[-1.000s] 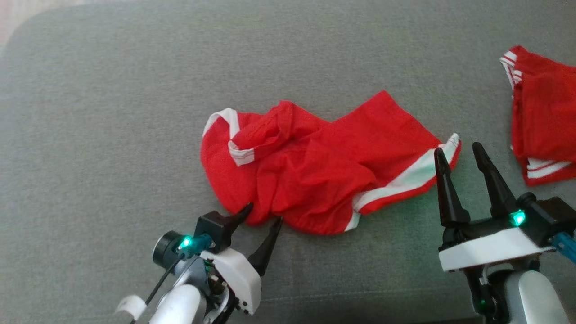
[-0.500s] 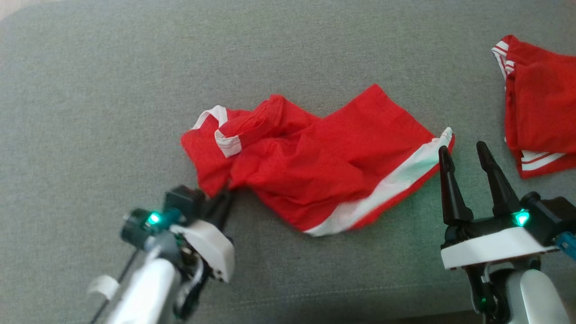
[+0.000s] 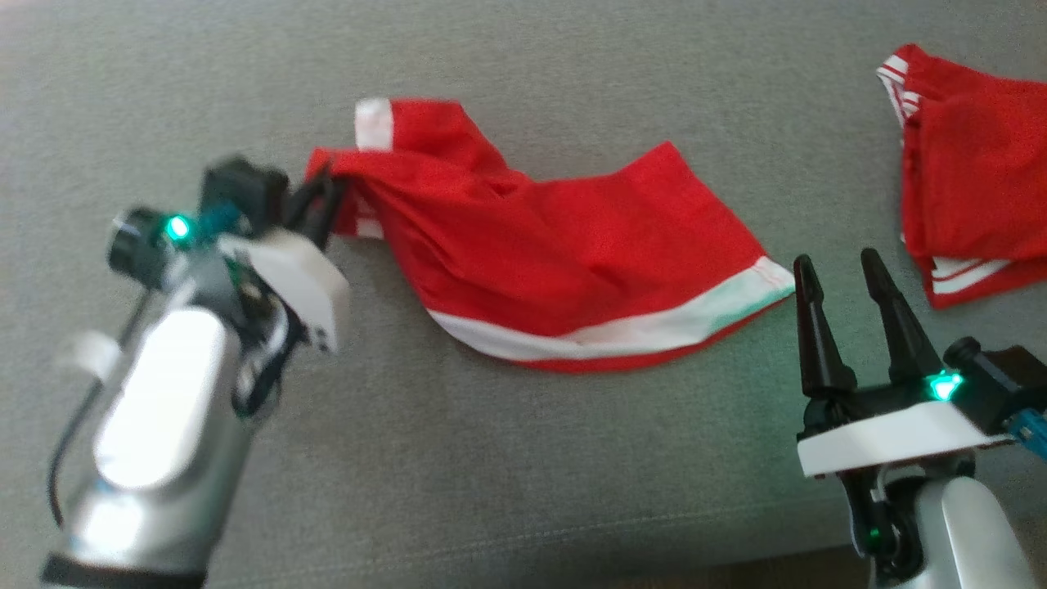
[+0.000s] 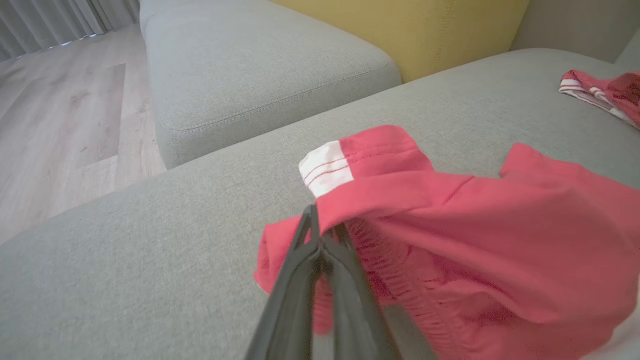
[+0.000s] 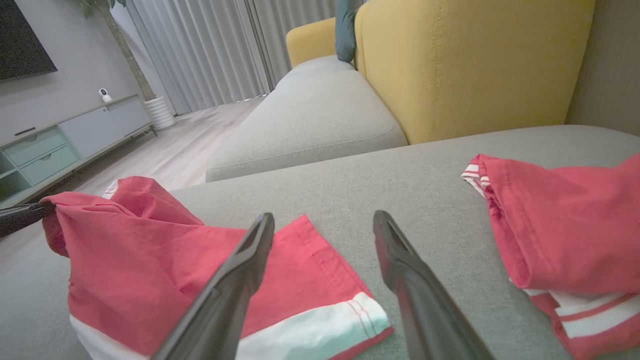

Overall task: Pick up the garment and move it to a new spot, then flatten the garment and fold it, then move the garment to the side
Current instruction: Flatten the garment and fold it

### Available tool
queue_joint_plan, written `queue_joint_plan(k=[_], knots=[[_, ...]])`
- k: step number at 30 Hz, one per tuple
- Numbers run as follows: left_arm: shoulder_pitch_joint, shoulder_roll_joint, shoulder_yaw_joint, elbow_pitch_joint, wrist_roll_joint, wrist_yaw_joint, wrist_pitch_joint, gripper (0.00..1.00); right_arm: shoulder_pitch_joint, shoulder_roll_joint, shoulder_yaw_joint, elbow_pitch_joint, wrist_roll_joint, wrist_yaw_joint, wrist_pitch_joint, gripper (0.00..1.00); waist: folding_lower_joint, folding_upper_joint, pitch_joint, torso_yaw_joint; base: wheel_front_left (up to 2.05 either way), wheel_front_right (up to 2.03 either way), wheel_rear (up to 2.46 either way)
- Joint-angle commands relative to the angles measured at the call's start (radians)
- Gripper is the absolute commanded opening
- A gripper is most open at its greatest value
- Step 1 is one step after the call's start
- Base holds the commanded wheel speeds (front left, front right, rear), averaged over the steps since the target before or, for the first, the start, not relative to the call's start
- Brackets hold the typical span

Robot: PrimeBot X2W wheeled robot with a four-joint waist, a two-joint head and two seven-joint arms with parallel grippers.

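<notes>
Since a second ago the left pincer (image 3: 323, 196) has clamped shut on the near-left edge of the garment (image 3: 572, 254) and carried it up and leftward over the sofa seat (image 3: 523, 458). In the head view the red cloth now hangs stretched from that pinch. Its white-striped hem trails on the cushion close to the right pincer (image 3: 836, 260), which stands open and holds nothing, probably waiting to take the far end for flattening. A second red garment (image 3: 973, 180) lies well apart at the right, cut off by the frame, and the left arm is blurred by motion. In the left wrist view the two dark fingers meet on a gathered, elastic-looking edge just below a white band (image 4: 327, 167); how much cloth they hold is hidden by the folds, and the garment's right end runs out of frame. In the right wrist view the spread fingers hover above the striped hem, apart from it, and the lifted end rises toward the picture's left.
</notes>
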Motion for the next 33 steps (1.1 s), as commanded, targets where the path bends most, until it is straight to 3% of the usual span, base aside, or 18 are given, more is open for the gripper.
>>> queue_joint_plan(k=[1,7,8,9,14,17,27,33], knots=[[-0.093,0.038,0.049,0.013,-0.019,-0.006,0.014,0.00,-0.039,-0.003,0.026,-0.027,0.009,-0.001,-0.019,1.00,0.0000,0.0000,0.007,-0.022,0.00,0.00,0.00],[-0.186,0.040,0.056,0.182,-0.065,-0.021,0.019,0.00,-0.048,-0.003,0.037,-0.010,0.022,-0.001,-0.036,1.00,0.0000,0.0000,0.013,-0.053,0.00,0.00,0.00],[-0.191,0.039,0.055,0.202,-0.072,-0.022,0.008,0.28,-0.048,-0.003,0.037,-0.008,0.022,-0.001,-0.038,1.00,0.0000,0.0000,0.013,-0.055,0.00,0.00,0.00],[-0.189,0.037,0.055,0.223,-0.080,-0.023,0.004,0.98,-0.048,-0.003,0.037,-0.006,0.021,-0.001,-0.040,1.00,0.0000,0.0000,0.012,-0.057,0.00,0.00,0.00],[-0.148,0.020,0.065,0.242,-0.102,-0.010,-0.060,1.00,-0.043,-0.003,0.034,-0.006,-0.001,-0.001,-0.042,1.00,0.0000,0.0000,0.004,-0.052,0.00,0.00,0.00],[-0.072,0.006,0.081,0.205,-0.110,0.027,-0.134,1.00,-0.040,-0.003,0.031,-0.012,-0.011,-0.001,-0.037,1.00,0.0000,0.0000,-0.007,-0.042,0.00,0.00,0.00],[0.234,-0.042,0.147,-0.071,-0.110,0.194,-0.339,1.00,-0.027,-0.003,0.016,-0.046,-0.057,-0.001,-0.003,1.00,0.0000,0.0000,-0.060,0.017,0.00,0.00,0.00],[0.373,-0.057,0.163,-0.221,-0.094,0.232,-0.365,1.00,-0.003,-0.009,0.020,-0.062,-0.067,-0.001,0.020,1.00,0.0000,0.0000,-0.092,0.043,0.00,0.00,0.00]])
